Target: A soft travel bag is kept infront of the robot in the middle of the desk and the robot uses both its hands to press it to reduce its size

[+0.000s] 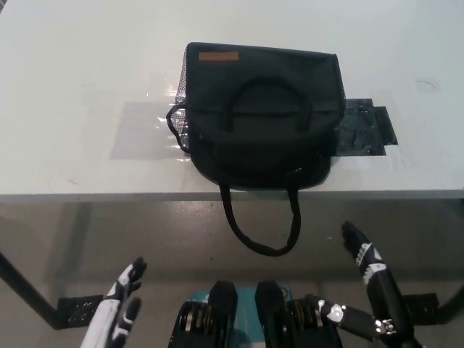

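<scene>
White left hand (116, 308) at lower left, below the desk edge, fingers straight and slightly spread, holding nothing, well short of the bag. Above it, pale white-green desk top (80, 65) w/ a strip of clear glossy tape (145, 130) stuck flat on it, running under the bag's left side. Black soft fabric travel bag (261, 112) sits mid-desk, close to the front edge, lying flat; small orange-brown label (219, 56) at its top left corner, mesh pocket (181, 90) on the left side, one carry handle (270, 98) arched on top, 2nd black strap loop (261, 225) hanging down over the desk's front edge. Dark tape patch (366, 130) on the desk sticks out from the bag's right side. Black right hand (360, 250) at lower right, fingers extended, empty, pointing up twd the desk edge, not touching bag or strap.
</scene>
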